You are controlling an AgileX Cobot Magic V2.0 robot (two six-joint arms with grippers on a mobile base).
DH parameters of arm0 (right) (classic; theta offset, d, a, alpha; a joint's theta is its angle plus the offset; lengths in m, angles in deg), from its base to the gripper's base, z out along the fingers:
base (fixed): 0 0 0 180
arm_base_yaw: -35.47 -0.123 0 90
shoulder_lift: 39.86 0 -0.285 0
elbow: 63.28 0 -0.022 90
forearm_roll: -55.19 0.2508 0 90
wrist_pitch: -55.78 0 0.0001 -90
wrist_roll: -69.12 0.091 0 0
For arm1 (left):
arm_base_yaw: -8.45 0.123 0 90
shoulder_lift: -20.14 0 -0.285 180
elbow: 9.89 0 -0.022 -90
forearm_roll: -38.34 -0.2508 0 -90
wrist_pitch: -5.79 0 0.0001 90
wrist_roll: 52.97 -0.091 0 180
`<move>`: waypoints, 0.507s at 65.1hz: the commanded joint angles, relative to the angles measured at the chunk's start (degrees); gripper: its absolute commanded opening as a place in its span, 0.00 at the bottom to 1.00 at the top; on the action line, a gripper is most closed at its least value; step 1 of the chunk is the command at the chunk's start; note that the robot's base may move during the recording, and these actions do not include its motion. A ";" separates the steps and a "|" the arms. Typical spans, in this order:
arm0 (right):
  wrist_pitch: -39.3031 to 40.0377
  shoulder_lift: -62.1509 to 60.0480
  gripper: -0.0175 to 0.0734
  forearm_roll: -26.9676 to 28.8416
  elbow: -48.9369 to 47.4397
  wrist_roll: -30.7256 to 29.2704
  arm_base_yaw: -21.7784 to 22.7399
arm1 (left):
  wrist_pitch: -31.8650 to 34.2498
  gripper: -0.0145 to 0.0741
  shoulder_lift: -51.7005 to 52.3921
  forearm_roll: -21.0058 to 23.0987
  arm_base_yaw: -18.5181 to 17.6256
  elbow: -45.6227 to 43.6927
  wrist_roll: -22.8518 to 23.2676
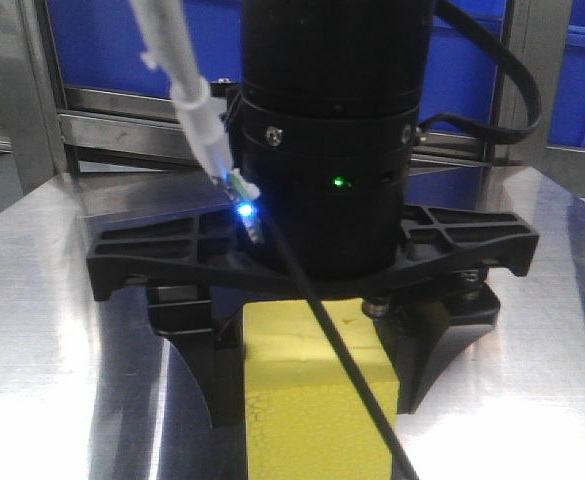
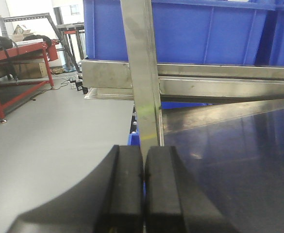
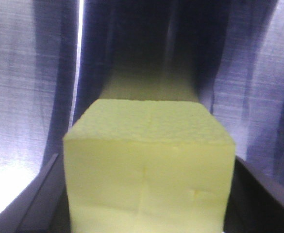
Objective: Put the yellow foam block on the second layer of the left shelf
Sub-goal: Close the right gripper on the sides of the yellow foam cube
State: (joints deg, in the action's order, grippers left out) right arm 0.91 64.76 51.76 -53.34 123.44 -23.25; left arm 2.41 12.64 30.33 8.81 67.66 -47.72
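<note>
Apparently right fingers (image 1: 194,365) grip the porous, cubic yellow foam block (image 3: 149,165) on shiny metal surface (image 1: 42,330); left fingers (image 2: 127,189) pressed shut

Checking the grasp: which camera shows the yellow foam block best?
The right wrist view: the yellow foam block fills the lower middle of the frame, its top and one side plain. The front-facing view shows only part, under the right gripper, crossed by a black cable. The left wrist view shows none of it.
</note>
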 commanded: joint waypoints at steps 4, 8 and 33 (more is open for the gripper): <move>0.63 -1.89 0.88 -0.64 -1.10 -0.05 0.08 | 4.67 0.32 1.21 0.35 -0.17 1.43 0.27; 0.63 -1.89 0.88 -0.64 -1.10 -0.12 0.08 | 4.67 0.32 1.21 0.35 -0.17 1.43 0.27; 0.34 -1.89 0.88 -0.64 -1.10 -1.03 0.08 | 4.67 0.32 1.21 0.35 -0.17 1.43 0.27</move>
State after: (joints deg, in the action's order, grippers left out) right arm 1.06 65.14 51.76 -53.24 123.23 -23.25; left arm 2.41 12.64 30.33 8.81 67.66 -47.72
